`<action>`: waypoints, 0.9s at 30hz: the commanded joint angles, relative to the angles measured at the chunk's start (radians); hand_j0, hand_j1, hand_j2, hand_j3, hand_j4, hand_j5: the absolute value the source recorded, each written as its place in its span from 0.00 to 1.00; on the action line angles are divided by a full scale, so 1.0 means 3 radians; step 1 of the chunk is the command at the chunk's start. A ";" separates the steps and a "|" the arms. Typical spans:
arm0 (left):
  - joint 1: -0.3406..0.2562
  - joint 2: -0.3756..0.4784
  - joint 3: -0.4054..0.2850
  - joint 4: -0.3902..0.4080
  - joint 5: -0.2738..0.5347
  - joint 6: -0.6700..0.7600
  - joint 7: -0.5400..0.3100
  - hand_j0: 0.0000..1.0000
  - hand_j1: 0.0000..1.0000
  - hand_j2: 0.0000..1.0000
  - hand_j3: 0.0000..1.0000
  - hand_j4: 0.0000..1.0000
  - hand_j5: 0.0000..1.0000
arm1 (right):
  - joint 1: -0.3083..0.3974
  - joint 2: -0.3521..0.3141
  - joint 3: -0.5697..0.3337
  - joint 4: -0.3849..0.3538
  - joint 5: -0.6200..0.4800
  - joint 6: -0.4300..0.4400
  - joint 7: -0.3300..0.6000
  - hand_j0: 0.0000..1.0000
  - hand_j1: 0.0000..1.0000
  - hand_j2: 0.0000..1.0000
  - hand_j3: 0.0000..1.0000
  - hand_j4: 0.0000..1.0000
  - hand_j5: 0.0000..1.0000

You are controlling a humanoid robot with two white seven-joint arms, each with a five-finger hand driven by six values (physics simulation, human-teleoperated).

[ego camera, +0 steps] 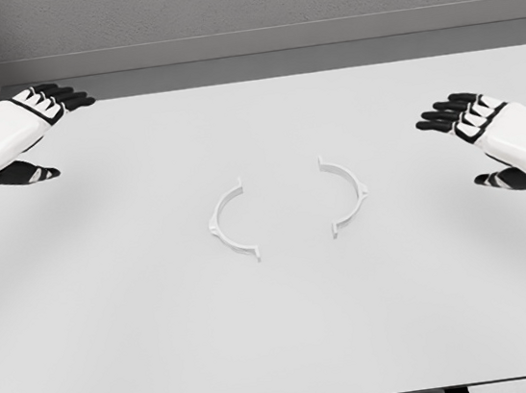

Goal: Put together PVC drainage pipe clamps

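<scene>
- We see two white half-ring clamp pieces near the centre of the white table (283,349): left clamp half (228,220) and right clamp half (347,194), apart, open sides facing each other.
- Our left hand (17,132) hovers well left of the left clamp half, toward the table's far corner; fingers extended, holding nothing.
- Our right hand (502,136) hovers well right of the right clamp half; fingers relaxed, holding nothing.

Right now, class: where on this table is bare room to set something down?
The whole near strip of the table below both clamp halves, left and right; also the far strip above them. Tightest: the gap between the halves.
</scene>
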 commanded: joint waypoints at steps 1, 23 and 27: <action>0.0000 0.0006 -0.0003 -0.0002 0.0015 0.0001 -0.0001 1.00 1.00 1.00 1.00 1.00 1.00 | 0.0000 -0.0017 0.0029 0.0001 -0.0015 0.0003 -0.0021 1.00 1.00 1.00 1.00 1.00 1.00; 0.0066 -0.0623 0.0012 0.0187 -0.0410 0.0001 -0.0415 1.00 1.00 1.00 1.00 1.00 1.00 | -0.1381 0.1021 0.0837 0.1095 0.0461 0.0003 0.0429 1.00 1.00 1.00 1.00 1.00 1.00; 0.0143 -0.0618 -0.0013 -0.0012 -0.0379 0.0001 -0.0415 1.00 1.00 1.00 1.00 1.00 1.00 | -0.1309 0.1067 0.0832 0.1095 0.0344 0.0003 0.0414 1.00 1.00 1.00 1.00 1.00 1.00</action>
